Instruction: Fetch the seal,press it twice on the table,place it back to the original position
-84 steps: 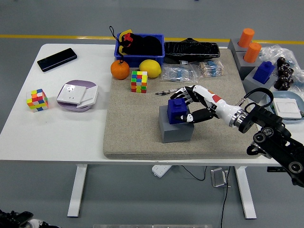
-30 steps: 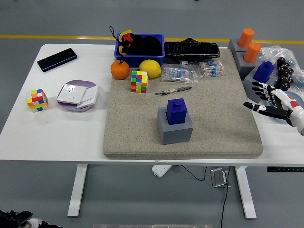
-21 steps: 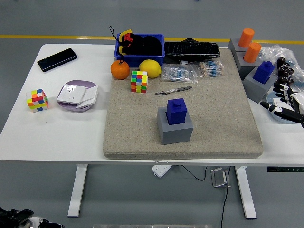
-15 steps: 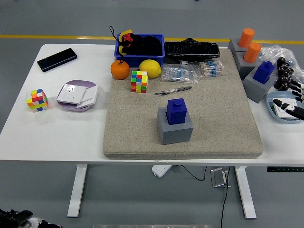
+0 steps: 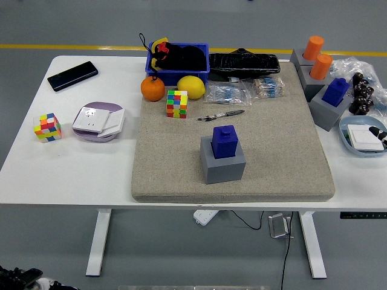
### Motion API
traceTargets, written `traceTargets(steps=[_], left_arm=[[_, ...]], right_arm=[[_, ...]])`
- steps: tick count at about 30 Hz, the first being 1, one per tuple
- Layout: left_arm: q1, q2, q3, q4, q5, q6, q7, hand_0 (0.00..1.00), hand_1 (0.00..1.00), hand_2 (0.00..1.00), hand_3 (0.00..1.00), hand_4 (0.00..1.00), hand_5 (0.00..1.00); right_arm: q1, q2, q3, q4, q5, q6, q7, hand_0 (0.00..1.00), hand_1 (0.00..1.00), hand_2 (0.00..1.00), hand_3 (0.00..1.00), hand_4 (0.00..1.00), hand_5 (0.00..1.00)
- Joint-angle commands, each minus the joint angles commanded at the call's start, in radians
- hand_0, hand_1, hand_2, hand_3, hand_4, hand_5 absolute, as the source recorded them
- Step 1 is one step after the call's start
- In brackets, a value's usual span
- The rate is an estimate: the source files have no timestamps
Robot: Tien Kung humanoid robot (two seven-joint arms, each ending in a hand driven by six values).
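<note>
Fingers of the right hand [image 5: 380, 132]: I only get a dark tip at the 3 o'clock edge, over the pale blue dish [image 5: 354, 144]; can't tell open or closed. The dish holds a white card [image 5: 364, 136].

The blue seal [image 5: 224, 142] sits upright in its grey block [image 5: 224, 166], mid-mat, with nothing gripping it. At 2 o'clock, more grey blocks [image 5: 323, 115] carry two orange cylinders [image 5: 317, 57] and a second blue stamp [image 5: 335, 90].

The blue bin [image 5: 202, 67] at 12 o'clock holds black stuff with a red-yellow bit. A black tray [image 5: 243, 63] is beside it at 1 o'clock. The purple plate [image 5: 91, 136] at 9 o'clock holds white plates [image 5: 97, 119].

The beige mat [image 5: 175, 169] lies on the white bench [image 5: 72, 175]. The room has a grey floor [image 5: 48, 24] with a yellow line [image 5: 72, 46].
</note>
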Motion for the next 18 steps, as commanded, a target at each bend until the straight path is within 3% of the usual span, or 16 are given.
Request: traceTargets(steps=[18], left_arm=[[0.002,-0.002,0.002,0.001,-0.001,0.004,0.001,0.721,0.692,0.680,0.749,0.682,0.263]], right_arm=[[-0.002,0.019,0.057,0.003,-0.006,0.014,-0.028,0.849,0.819,0.804,0.768,0.903,0.220]])
